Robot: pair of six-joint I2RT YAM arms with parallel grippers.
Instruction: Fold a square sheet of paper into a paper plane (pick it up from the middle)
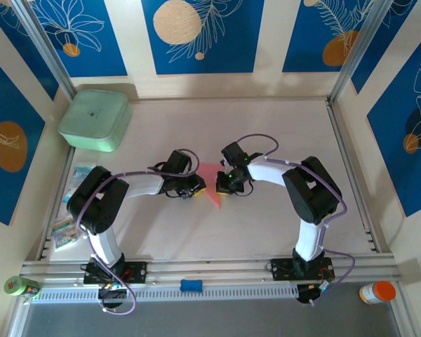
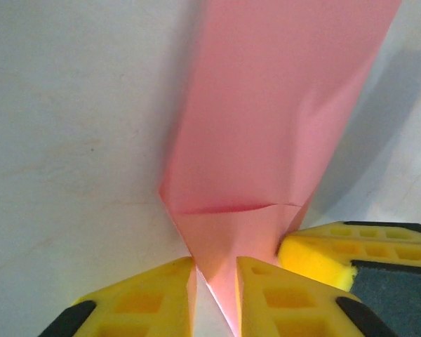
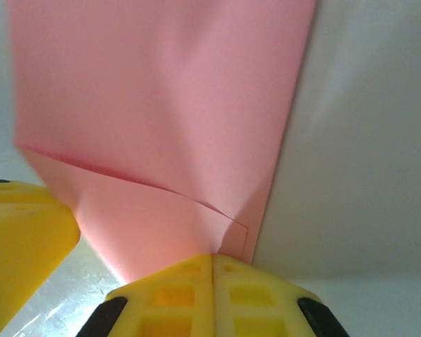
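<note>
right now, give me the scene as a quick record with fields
paper: pink paper, partly folded, at table centre
left gripper: fingers slightly apart, a paper flap between them
right gripper: shut on the paper's edge
green box: far left corner, away from the paper
stage: plane not yet finished

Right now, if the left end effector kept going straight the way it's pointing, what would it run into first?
The pink paper: its folded corner sits between the slightly parted fingers of the left end effector. Close beside that is the right end effector, likely next in line, though depth is unclear.
</note>
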